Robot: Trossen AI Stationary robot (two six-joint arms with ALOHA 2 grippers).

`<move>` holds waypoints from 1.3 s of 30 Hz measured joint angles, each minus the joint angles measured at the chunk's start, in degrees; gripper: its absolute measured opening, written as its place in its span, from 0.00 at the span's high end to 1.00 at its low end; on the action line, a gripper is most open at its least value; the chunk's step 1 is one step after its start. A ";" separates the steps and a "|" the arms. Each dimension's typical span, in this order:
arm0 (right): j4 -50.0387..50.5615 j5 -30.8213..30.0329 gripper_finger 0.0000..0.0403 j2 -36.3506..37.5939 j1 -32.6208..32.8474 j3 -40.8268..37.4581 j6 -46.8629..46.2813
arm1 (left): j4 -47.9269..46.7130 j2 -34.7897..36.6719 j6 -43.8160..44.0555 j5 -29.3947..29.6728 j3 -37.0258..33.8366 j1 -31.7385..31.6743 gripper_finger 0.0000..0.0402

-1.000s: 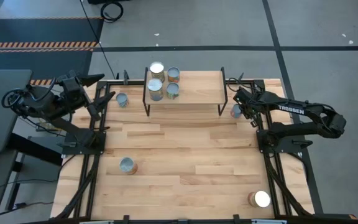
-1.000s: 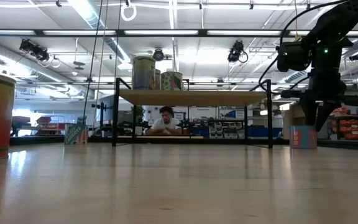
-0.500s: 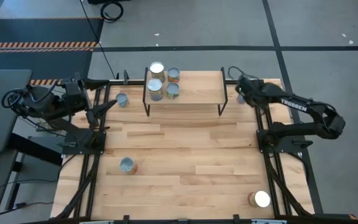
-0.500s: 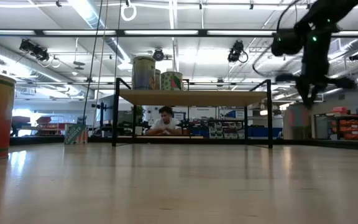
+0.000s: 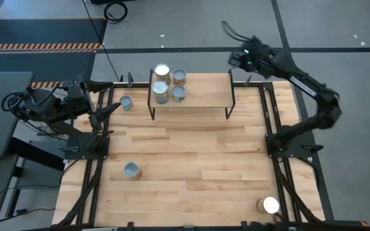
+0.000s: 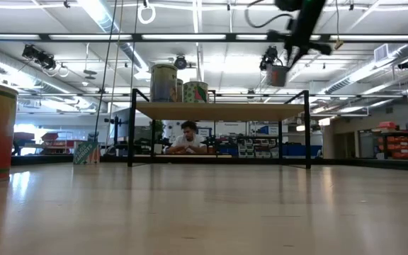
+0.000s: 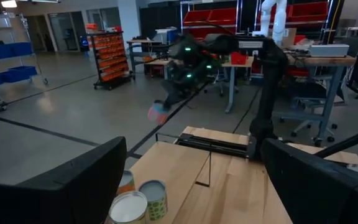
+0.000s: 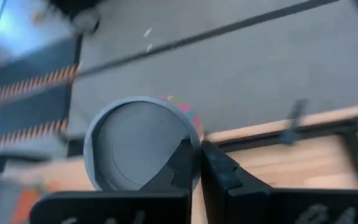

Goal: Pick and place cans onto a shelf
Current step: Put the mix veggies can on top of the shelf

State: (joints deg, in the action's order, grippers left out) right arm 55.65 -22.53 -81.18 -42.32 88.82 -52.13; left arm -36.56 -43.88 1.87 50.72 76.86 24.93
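The can (image 8: 143, 144), a small round tin with a smooth grey top and a pink-patterned label, hung pinched by its rim in my right end effector (image 8: 199, 163), fingers closed tight, beyond the far right corner of the shelf (image 5: 204, 96). That light-wood board on thin black legs carried four cans (image 5: 168, 83). My left end effector (image 5: 111, 102) waited wide open, empty, beside the table (image 5: 191, 154).

A robotics workshop: bare ceiling beams with strip lights (image 6: 190, 37), a grey concrete floor (image 5: 339, 45) with hazard striping (image 5: 40, 46), red parts-bin racks (image 7: 213, 15), and a person (image 6: 187, 139) seated at a workbench.
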 joint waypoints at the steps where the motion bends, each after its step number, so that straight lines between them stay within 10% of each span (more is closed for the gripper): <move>1: 1.15 1.58 0.96 -2.81 0.83 3.17 1.09 | 0.00 0.00 0.00 0.00 0.00 0.00 0.05; 8: 7.90 9.18 0.96 -19.43 6.18 20.79 5.61 | -0.02 0.02 0.02 0.00 0.00 0.00 0.05; 16: 8.32 8.63 0.96 -28.40 7.57 23.91 6.89 | -0.04 0.02 0.83 0.00 0.00 0.00 0.05; 39: 7.57 7.73 0.87 -29.39 8.60 23.91 6.80 | 1.43 0.02 1.42 0.02 0.00 0.00 0.05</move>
State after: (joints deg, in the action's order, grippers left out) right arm 63.22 -14.80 -110.56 -33.71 112.73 -45.32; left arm -35.12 -43.86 3.29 50.74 76.86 24.93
